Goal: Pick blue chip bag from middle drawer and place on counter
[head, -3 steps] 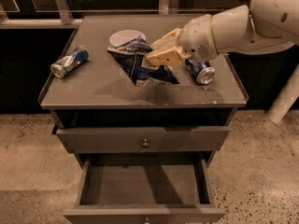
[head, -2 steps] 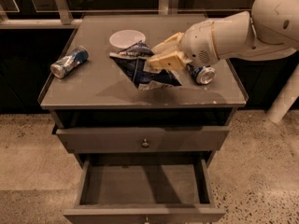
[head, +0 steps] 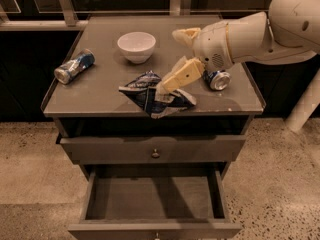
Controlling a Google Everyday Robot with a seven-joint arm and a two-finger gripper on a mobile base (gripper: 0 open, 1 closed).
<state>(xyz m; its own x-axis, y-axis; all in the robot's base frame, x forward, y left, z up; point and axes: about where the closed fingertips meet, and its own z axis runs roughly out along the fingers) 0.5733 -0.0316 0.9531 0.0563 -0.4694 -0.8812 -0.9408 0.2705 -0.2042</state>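
Now we are looking down on the counter [head: 100,91], where the blue chip bag [head: 155,96] is lying crumpled near the front edge, a little right of the middle. The gripper [head: 170,60] is hanging just above and behind the bag, reaching in from the right at the end of the white arm [head: 250,31]. Its fingers [head: 182,75] are standing wide apart and are clasping nothing. The lower finger is slanting down toward the bag's upper right part, and its tip is overlapping the foil; whether it is touching, we cannot tell. The other finger is pointing left, higher up, toward the white bowl [head: 136,46].

That bowl is sitting upright toward the back of the counter, behind the bag and apart from it. One drink can [head: 74,66] is lying on its side near the left edge, and a second can [head: 217,79] is lying on its side to the right, partly under the arm.

Below, the closed drawer front [head: 155,149] with its small knob is facing us, and under it the middle drawer [head: 150,199] is standing pulled out, showing its bare floor.
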